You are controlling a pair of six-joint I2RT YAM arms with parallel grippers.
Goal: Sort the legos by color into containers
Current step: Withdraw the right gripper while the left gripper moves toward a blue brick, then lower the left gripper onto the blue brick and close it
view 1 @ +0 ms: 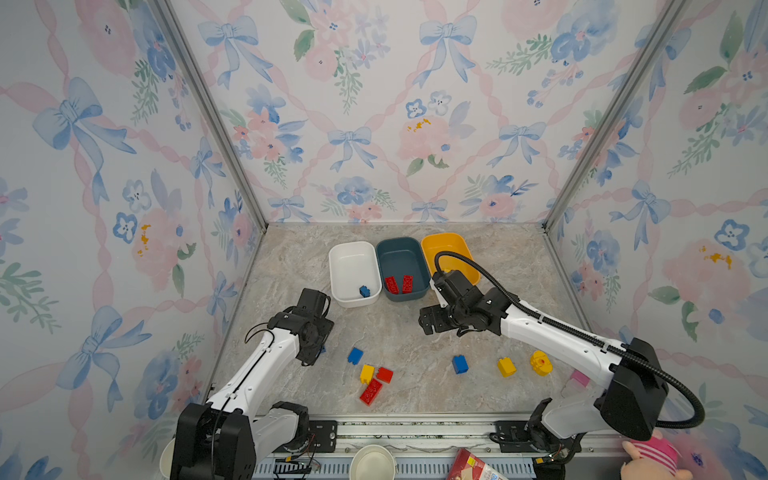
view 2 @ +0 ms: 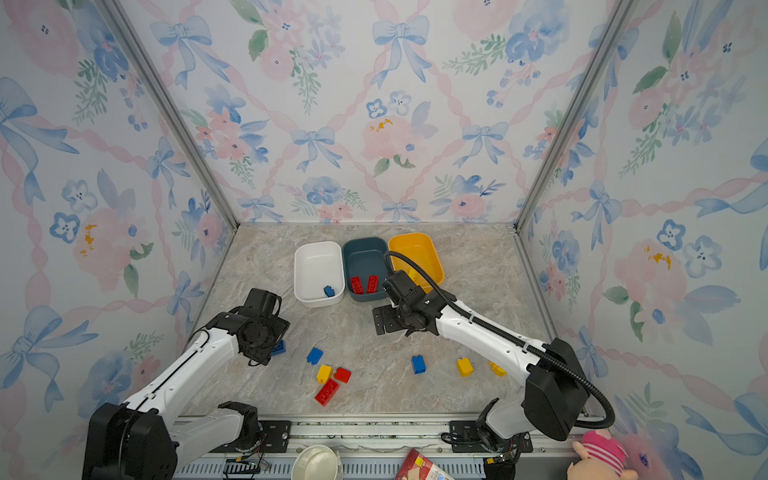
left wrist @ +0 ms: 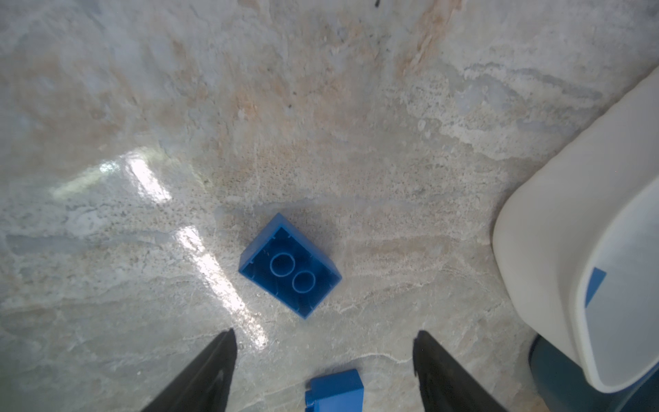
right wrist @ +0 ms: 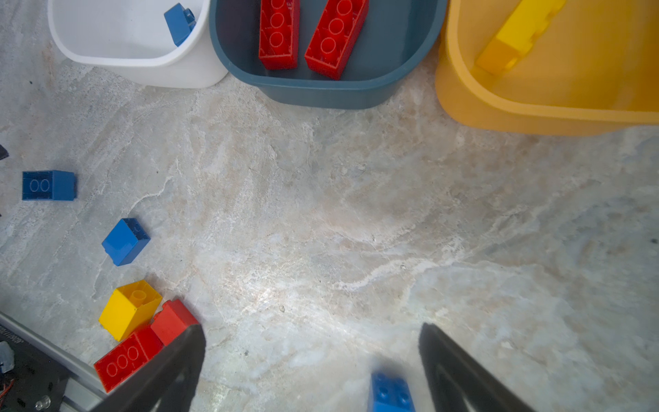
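Note:
The white container [view 1: 354, 272] holds one blue lego [view 1: 364, 291]. Two red legos [view 1: 399, 284] lie in the teal container [view 1: 402, 259], and a yellow lego [right wrist: 517, 35] in the yellow container [view 1: 446, 249]. Loose on the table are blue [view 1: 355, 355], yellow [view 1: 367, 373], red [view 1: 385, 375], long red [view 1: 371, 391], blue [view 1: 459, 364], yellow [view 1: 506, 367] and rounded yellow [view 1: 540, 363] legos. My left gripper [left wrist: 325, 335] hangs open above the table, beside an upturned blue lego [left wrist: 289, 265]. My right gripper [right wrist: 313, 330] is open and empty in front of the teal container.
The pale pink block [view 1: 579, 379] lies at the right edge behind my right arm. Below the front rail sit a paper cup [view 1: 372, 463], a red packet [view 1: 473, 465] and a pink plush toy [view 1: 648, 455]. Patterned walls close in three sides.

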